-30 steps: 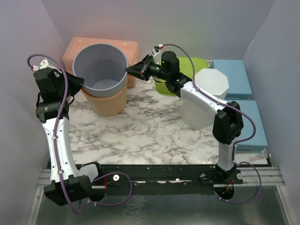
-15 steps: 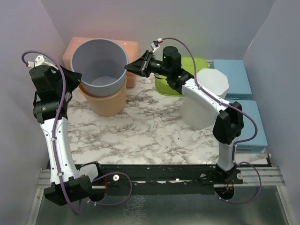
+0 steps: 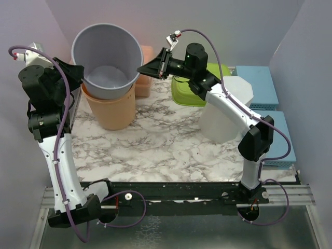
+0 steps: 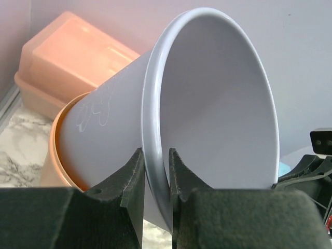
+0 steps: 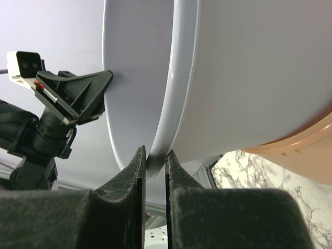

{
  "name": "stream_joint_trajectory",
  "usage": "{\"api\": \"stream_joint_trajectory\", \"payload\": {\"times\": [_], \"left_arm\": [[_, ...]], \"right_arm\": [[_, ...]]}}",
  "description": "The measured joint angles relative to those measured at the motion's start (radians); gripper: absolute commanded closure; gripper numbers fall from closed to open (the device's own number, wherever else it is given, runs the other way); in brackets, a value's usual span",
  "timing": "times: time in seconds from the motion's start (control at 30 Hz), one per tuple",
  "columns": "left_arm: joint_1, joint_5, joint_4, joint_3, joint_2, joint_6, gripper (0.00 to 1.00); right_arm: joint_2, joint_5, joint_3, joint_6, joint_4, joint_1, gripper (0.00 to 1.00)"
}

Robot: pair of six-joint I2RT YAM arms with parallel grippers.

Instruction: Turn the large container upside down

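Observation:
The large grey container [image 3: 106,59] is upright, lifted partly out of an orange pot [image 3: 110,110] at the back left. My left gripper [image 3: 78,72] is shut on its left rim; my right gripper [image 3: 141,69] is shut on its right rim. In the left wrist view the grey rim [image 4: 155,150] runs between my fingers, with the orange pot [image 4: 54,155] below it. In the right wrist view my fingers pinch the rim [image 5: 171,119], and the orange pot [image 5: 306,148] shows at lower right.
An orange lidded box [image 3: 146,72] stands behind the pot. A green tub [image 3: 194,93], a white container [image 3: 228,111] and two blue boxes [image 3: 259,85] stand at the right. The marble tabletop [image 3: 155,150] lies in front.
Both grippers have risen with the grey container, lifting it higher out of the orange pot and slightly toward the back left.

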Motion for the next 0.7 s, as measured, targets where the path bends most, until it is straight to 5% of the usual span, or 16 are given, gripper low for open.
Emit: {"api": "stream_joint_trajectory", "payload": {"times": [0.7], "left_arm": [[-0.044, 0.094, 0.135, -0.026, 0.001, 0.066, 1.0]], "right_arm": [[-0.2, -0.005, -0.121, -0.256, 0.03, 0.005, 0.99]]}}
